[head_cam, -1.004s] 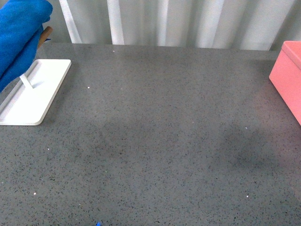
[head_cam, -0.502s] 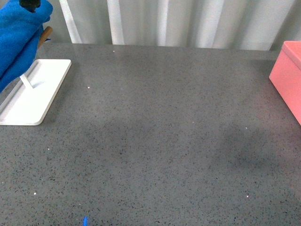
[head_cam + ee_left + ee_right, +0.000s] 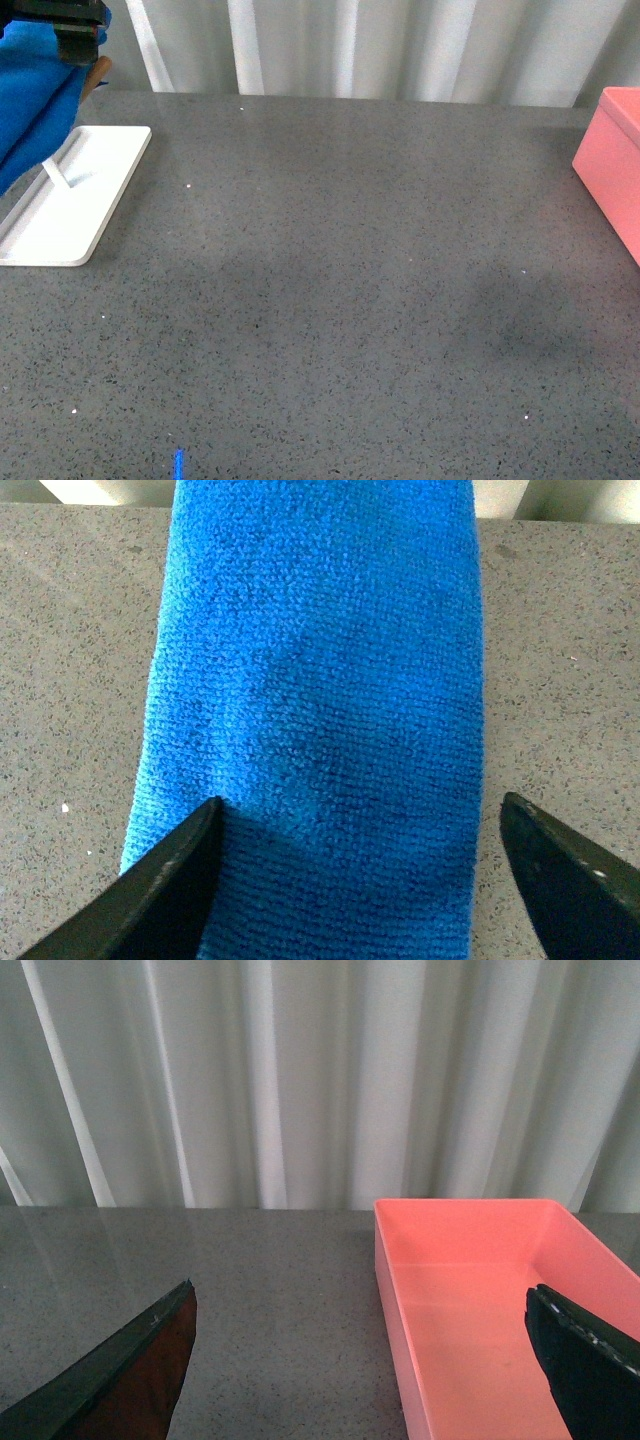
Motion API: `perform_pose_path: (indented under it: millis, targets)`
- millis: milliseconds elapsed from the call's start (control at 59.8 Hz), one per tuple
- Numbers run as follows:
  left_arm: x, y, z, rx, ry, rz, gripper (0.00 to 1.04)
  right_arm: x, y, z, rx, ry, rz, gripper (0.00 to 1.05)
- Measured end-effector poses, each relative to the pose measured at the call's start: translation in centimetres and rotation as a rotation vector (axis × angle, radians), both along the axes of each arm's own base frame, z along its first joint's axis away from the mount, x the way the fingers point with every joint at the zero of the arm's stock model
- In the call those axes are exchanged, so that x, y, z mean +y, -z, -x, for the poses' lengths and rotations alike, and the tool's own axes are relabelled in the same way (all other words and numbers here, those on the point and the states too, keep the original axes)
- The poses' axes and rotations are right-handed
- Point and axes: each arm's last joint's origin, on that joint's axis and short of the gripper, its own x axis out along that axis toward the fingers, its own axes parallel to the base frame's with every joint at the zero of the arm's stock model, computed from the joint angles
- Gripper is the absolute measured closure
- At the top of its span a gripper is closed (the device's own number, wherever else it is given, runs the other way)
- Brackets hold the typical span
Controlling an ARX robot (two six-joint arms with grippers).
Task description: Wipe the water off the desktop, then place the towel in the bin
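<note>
The blue towel (image 3: 35, 95) hangs at the far left over the wooden bar of a white tray. My left gripper (image 3: 62, 30) is right above it. In the left wrist view the towel (image 3: 320, 680) fills the middle, and my left gripper (image 3: 360, 880) is open with one dark finger on each side of it, above the speckled desktop (image 3: 70, 680). The pink bin (image 3: 615, 165) stands at the right edge of the desktop (image 3: 330, 280). My right gripper (image 3: 355, 1370) is open and empty, facing the bin (image 3: 480, 1300), which looks empty inside.
The flat white tray (image 3: 75, 195) lies at the left, with a wooden bar end (image 3: 97, 72) beside the towel. White curtains (image 3: 380, 45) hang behind the desk. A small blue sliver (image 3: 179, 463) shows at the front edge. Faint darker patches (image 3: 520, 325) mark the surface.
My left gripper has come into the front view at the top left, down onto the top of the towel. The blue sliver at the front edge has shifted left.
</note>
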Motion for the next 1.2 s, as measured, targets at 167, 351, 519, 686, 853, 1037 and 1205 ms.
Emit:
perform_pose_path:
  millis: [167,351,519,686,853,1037,1205]
  targets:
    - [0.2,0.5,0.1,0.001,-0.001,-0.019,0.49,0.0,0.0,0.0,0.0,0.0,0.0,0.07]
    - [0.6,0.7,0.2,-0.002,-0.011,-0.029,0.78,0.0,0.0,0.0,0.0,0.0,0.0,0.07]
    - [0.6,0.5,0.2,-0.01,0.001,-0.03,1.01,0.0,0.0,0.0,0.0,0.0,0.0,0.07]
    - [0.6,-1.0,0.7,-0.007,0.032,-0.012,1.01,0.0,0.0,0.0,0.0,0.0,0.0,0.07]
    - [0.9,-4.6,1.2,-0.062,0.053,0.007,1.01,0.0,0.0,0.0,0.0,0.0,0.0,0.07]
    - [0.8,-11.8,2.7,-0.208,0.077,0.017,1.01,0.0,0.0,0.0,0.0,0.0,0.0,0.07]
    - [-1.3,-17.8,4.8,-0.341,0.139,0.043,1.01,0.0,0.0,0.0,0.0,0.0,0.0,0.07]
